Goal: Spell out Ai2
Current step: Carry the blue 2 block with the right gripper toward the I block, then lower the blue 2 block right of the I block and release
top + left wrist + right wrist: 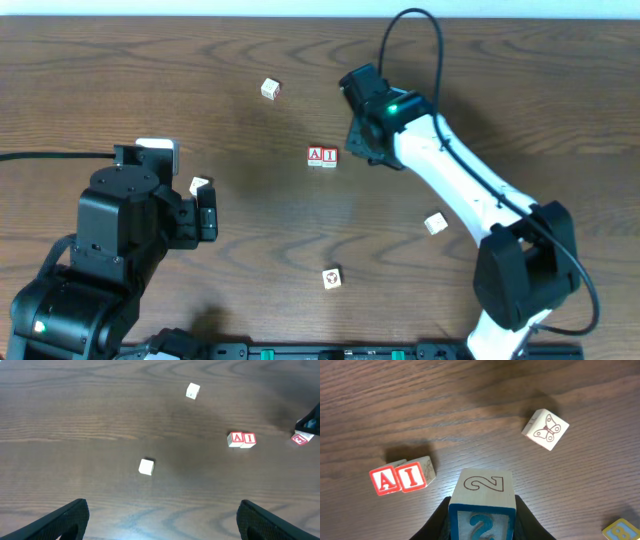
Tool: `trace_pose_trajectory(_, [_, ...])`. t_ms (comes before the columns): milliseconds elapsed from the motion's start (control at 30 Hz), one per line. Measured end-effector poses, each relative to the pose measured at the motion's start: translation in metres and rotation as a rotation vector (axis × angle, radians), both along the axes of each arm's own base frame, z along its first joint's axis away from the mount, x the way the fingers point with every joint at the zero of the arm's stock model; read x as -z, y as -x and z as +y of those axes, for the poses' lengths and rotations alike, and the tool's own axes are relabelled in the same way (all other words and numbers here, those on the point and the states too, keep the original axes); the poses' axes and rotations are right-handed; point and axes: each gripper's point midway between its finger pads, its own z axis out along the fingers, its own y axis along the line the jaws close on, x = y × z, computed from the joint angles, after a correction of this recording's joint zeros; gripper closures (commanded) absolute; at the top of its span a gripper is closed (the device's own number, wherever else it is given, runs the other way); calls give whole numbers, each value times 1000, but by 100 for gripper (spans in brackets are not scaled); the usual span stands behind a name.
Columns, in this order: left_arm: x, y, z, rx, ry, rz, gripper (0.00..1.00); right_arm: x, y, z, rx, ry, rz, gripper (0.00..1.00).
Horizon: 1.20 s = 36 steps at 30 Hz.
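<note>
2 block [482,487] gripped in right tool [481,521], AI pair [399,480] (touching) just beside

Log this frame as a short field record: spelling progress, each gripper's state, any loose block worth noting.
placed: A block and I block, touching, side by side
right gripper: shut on 2 block, apart from the I block
left gripper: open, holding nothing
remaining: 2 block not yet set beside the I block
loose: butterfly block

The table [150,60] under me is dark brown wood with a wavy grain, softly and evenly lit. A pale strip [200,6] runs past its far edge, and a black rail [330,352] lines the near edge.
</note>
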Motion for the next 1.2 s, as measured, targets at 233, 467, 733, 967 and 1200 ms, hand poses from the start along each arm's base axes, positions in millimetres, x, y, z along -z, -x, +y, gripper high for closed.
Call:
trace_pose_trajectory(233, [-1, -4, -1, -3, 6, -8, 4, 13, 8, 5, -29, -42, 75, 84])
trace_pose_trajectory(467, [3, -8, -2, -18, 17, 11, 4, 44, 9, 7, -80, -8, 137, 84])
trace_pose_trajectory(733, [5, -10, -3, -23, 19, 22, 5, 67, -2, 13, -156, 4, 132, 83])
trace_pose_trajectory(967, [8, -18, -6, -36, 30, 27, 5, 68, -6, 18, -203, -4, 113, 83])
trace_pose_trajectory(1200, [8, -23, -7, -39, 34, 26, 5, 68, -9, 20, -226, -5, 102, 84])
